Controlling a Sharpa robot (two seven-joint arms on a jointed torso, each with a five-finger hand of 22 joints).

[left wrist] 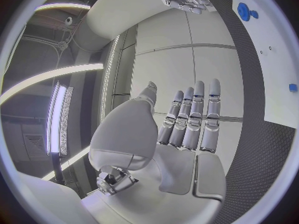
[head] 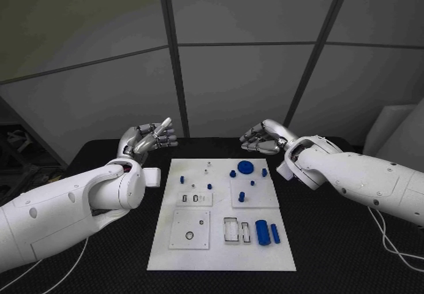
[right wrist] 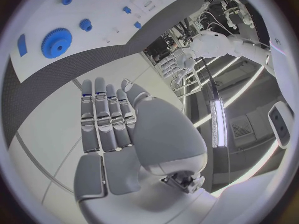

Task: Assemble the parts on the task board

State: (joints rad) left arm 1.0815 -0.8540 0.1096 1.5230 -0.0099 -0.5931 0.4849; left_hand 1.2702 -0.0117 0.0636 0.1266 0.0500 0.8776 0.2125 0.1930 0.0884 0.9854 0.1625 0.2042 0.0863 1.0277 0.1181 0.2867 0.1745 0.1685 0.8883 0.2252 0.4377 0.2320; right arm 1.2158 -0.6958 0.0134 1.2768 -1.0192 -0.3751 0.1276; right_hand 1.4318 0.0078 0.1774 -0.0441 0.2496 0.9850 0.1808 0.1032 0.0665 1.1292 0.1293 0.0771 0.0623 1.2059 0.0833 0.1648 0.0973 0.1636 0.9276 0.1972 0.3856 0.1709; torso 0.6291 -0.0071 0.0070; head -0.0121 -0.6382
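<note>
One white task board (head: 221, 257) on black table (head: 336, 245), grey wall panels (head: 238, 86) behind.

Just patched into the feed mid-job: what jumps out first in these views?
The white rectangular task board lies in the middle of the black table, dotted with small blue parts, the large blue gear near its far edge. Both silver hands are raised beyond the board's far end, holding nothing: the left hand with fingers extended, the right hand opposite it.
</note>
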